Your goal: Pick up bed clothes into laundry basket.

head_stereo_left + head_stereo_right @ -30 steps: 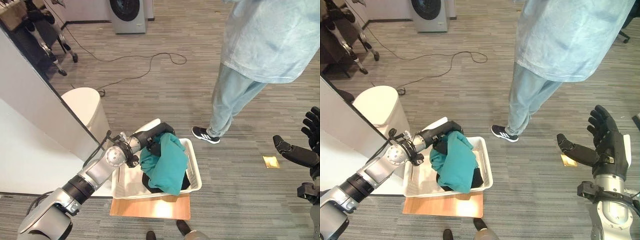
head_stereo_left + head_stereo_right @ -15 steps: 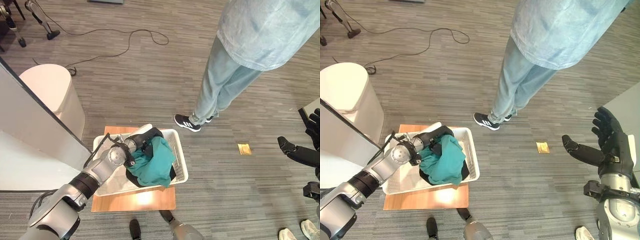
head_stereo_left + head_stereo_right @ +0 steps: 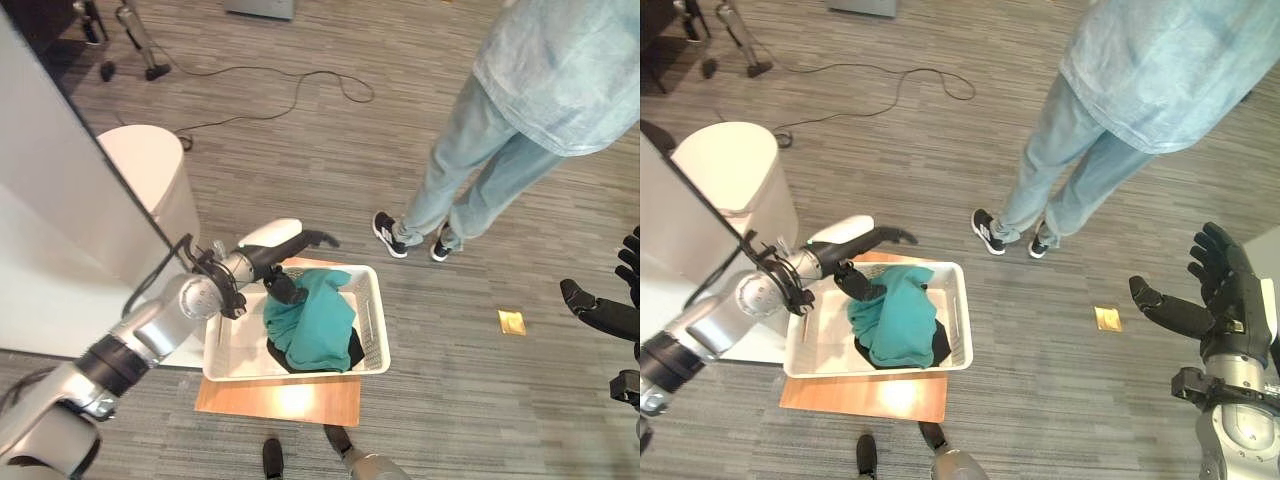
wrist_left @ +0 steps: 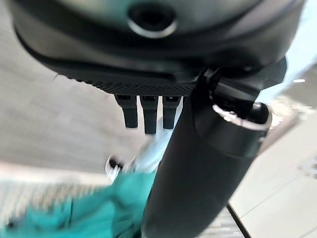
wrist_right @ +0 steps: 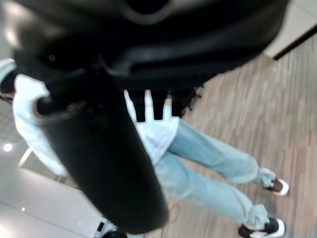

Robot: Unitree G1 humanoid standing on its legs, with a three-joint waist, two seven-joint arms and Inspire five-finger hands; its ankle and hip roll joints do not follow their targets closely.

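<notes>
Nearby, person (image 3: 520, 110) beside laundry basket (image 3: 372, 330)

Colours: white basket, teal and black laundry

Basket (image 3: 372, 330) white; teal cloth (image 3: 315, 325) over a black garment (image 3: 350, 352). Board (image 3: 280, 400) light wood. Floor (image 3: 300, 150) grey-brown plank pattern. Bin (image 3: 150, 190) cream. Person (image 3: 1120, 110) in pale blue top and jeans, black-and-white shoes. Hands dark: left hand (image 3: 290, 262), right hand (image 3: 1210, 300).

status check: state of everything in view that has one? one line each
teal garment: heaped in the basket, over a dark item
laundry basket: upright on a low wooden board, holding clothes
left hand: open, fingers straight, above the basket's far rim, holding nothing
right hand: open, raised off to the side, holding nothing
person: standing beyond the basket
</notes>
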